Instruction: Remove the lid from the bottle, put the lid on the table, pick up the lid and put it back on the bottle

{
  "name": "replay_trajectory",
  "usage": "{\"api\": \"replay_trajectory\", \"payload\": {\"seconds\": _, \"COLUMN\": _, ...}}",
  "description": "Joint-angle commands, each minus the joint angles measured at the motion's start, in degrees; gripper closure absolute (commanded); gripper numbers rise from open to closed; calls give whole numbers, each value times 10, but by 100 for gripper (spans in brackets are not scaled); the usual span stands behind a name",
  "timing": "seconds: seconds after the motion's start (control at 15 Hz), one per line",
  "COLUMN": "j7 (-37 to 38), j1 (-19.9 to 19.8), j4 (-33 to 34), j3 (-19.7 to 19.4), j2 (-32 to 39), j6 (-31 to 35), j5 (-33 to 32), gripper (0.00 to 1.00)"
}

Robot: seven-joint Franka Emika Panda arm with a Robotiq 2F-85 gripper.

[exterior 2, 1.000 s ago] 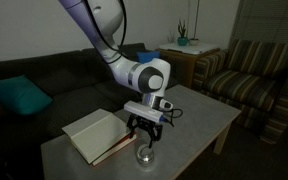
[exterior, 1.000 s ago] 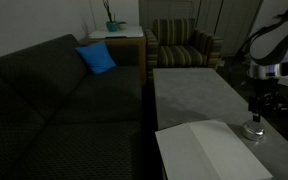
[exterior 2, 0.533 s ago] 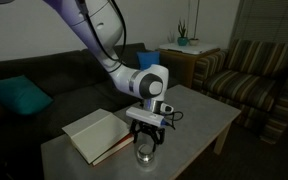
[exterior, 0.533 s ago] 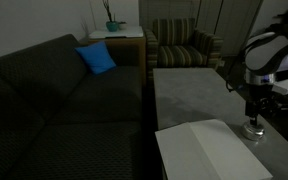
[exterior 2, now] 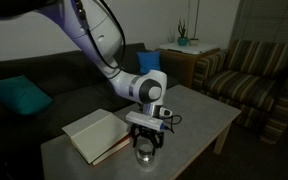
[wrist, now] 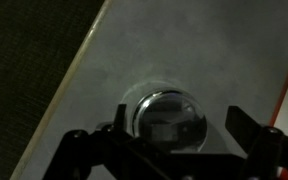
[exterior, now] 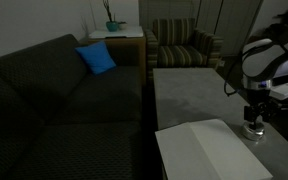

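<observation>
- Exterior view: the gripper [exterior: 252, 116] is seen directly above the bottle [exterior: 251, 131], which stands on the table [exterior: 189, 95] beside an open book [exterior: 199, 150].
- Exterior view: the bottle [exterior 2: 145, 155] is flanked by the fingers [exterior 2: 134, 146].
- Wrist view: the lid [wrist: 170, 118] is seated on the bottle; the jaws are spread wide, one on either side.

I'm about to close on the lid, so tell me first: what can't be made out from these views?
- Both exterior views: the bottle is tiny, dim and partly behind the claw, so contact cannot be judged.
- Wrist view: the lid hides the bottle body under it; the picture is blurred, so the lid's edge is unclear.
</observation>
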Motion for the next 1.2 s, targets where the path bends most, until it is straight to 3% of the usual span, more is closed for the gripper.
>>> {"api": "replay_trajectory", "payload": {"seconds": 0.0, "j7": 5, "j1": -7, "j4": -1, "j3": 9, "j2": 0, "j6": -7, "j5": 8, "gripper": 0}}
{"api": "replay_trajectory", "payload": {"seconds": 0.33, "j7": 22, "j1": -8, "j4": -9, "j3": 10, "j2": 2, "j6": -1, "j5": 21, "gripper": 0}}
{"api": "replay_trajectory", "payload": {"seconds": 0.73, "j7": 94, "j1": -3, "j4": -12, "j3": -7, "j2": 2, "j6": 2, "j5": 24, "gripper": 0}}
{"api": "replay_trajectory", "payload": {"seconds": 1.13, "j7": 69, "j1": -52, "j4": -23, "j3": 37, "j2": 2, "j6": 47, "j5": 80, "gripper": 0}}
